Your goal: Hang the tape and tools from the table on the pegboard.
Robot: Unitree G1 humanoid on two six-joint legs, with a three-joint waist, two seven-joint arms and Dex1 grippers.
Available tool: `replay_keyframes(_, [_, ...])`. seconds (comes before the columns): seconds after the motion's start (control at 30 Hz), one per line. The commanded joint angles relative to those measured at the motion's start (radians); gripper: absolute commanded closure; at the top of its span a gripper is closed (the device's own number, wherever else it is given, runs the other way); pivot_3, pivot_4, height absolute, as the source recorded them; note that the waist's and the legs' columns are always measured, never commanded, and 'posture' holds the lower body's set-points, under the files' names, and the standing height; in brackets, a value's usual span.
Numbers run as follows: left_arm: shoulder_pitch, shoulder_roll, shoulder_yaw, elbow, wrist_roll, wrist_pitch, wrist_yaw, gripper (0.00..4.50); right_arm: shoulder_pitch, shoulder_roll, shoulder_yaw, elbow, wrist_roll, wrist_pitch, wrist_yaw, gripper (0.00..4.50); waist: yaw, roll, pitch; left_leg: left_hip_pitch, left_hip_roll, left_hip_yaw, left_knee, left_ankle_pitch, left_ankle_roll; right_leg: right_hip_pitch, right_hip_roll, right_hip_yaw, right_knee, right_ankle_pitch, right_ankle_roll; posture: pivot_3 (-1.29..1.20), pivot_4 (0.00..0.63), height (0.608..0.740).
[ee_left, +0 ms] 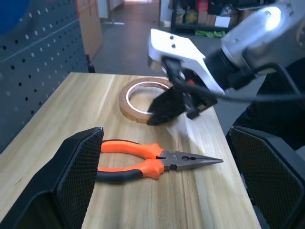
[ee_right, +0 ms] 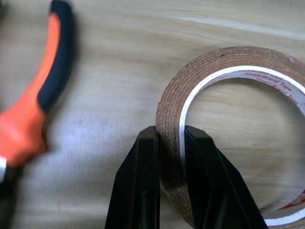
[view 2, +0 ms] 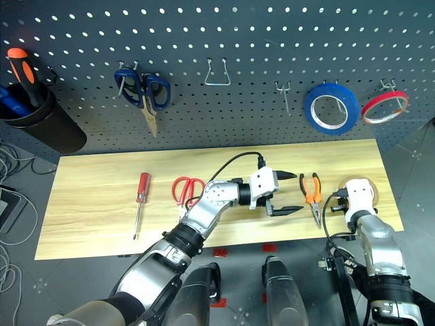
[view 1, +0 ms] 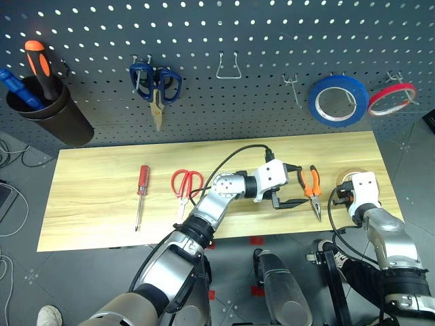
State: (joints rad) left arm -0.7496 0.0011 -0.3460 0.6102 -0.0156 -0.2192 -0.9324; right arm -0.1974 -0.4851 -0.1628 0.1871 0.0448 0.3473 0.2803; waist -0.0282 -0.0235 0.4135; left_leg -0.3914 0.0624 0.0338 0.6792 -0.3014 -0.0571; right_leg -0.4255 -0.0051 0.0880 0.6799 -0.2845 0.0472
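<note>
Tape (ee_right: 228,62): thin yellow-tan ring lying flat near the right end of the table (view 1: 95,204), its wall pinched between the two black fingers (ee_right: 143,191) of the right gripper (ee_right: 169,138), one finger outside the ring and one inside, closed tight on it. Pliers (view 1: 312,187): orange-and-black handles, lying on the table just left of the tape, nose toward the near edge. Left gripper (view 1: 289,185): reaching level across the table toward the right, jaws spread wide and holding nothing, just beside the pliers. Scissors (view 1: 185,187): red handles, on the table left of the left arm. Screwdriver (view 1: 141,193): slim, red handle, further left on the table. Pegboard (view 1: 272,41): dark blue-grey panel behind the table, carrying blue scissors (view 1: 156,88), a blue roll (view 1: 338,100), a thin red roll (view 1: 392,98), bare metal hooks, and a dark cup (view 1: 51,112) with two screwdrivers.
</note>
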Motion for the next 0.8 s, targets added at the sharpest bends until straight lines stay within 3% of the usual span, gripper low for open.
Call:
replay_keyframes(0.03, [0.034,-0.003,0.014,-0.126,-0.041,0.069,-0.004,0.0,0.088,0.002,0.024,-0.152,-0.066,-0.066,-0.044,4.07,0.0,0.003,-0.002,-0.001,0.0,0.0,0.0,0.0,0.0,-0.001,-0.001,0.0,0.0,0.0,0.0,-0.04,0.38,0.74])
replay_keyframes(0.17, [0.072,0.026,0.045,-0.27,-0.082,0.194,0.013,0.0,0.185,0.03,0.045,-0.344,-0.136,-0.097,-0.108,4.07,-0.003,0.006,-0.006,-0.01,-0.001,0.0,0.001,0.002,-0.003,-0.012,-0.002,0.0,0.002,0.001,0.002,-0.05,0.332,0.74])
replay_keyframes(0.43, [0.178,0.11,0.116,-0.54,-0.143,0.398,0.083,0.0,0.324,0.059,0.183,-0.589,-0.338,-0.299,-0.188,4.07,-0.004,0.009,-0.044,-0.012,-0.001,0.0,0.0,0.003,-0.005,-0.015,-0.001,0.0,0.003,0.001,0.002,-0.04,0.261,0.74])
replay_keyframes(0.6, [0.245,0.17,0.157,-0.659,-0.188,0.502,0.11,0.0,0.335,0.031,0.262,-0.552,-0.449,-0.522,-0.223,4.07,-0.003,0.006,-0.084,-0.013,-0.002,-0.001,0.0,0.003,-0.005,-0.015,-0.001,0.0,0.001,0.001,0.002,-0.01,0.227,0.74])
replay_keyframes(0.8, [0.343,0.248,0.241,-0.827,-0.257,0.607,0.161,0.0,0.125,0.007,0.297,-0.355,-0.531,-0.737,-0.283,4.07,0.001,-0.006,-0.122,-0.012,-0.003,-0.001,0.001,0.003,-0.005,-0.013,-0.002,0.0,0.001,0.002,0.002,0.04,0.201,0.74])
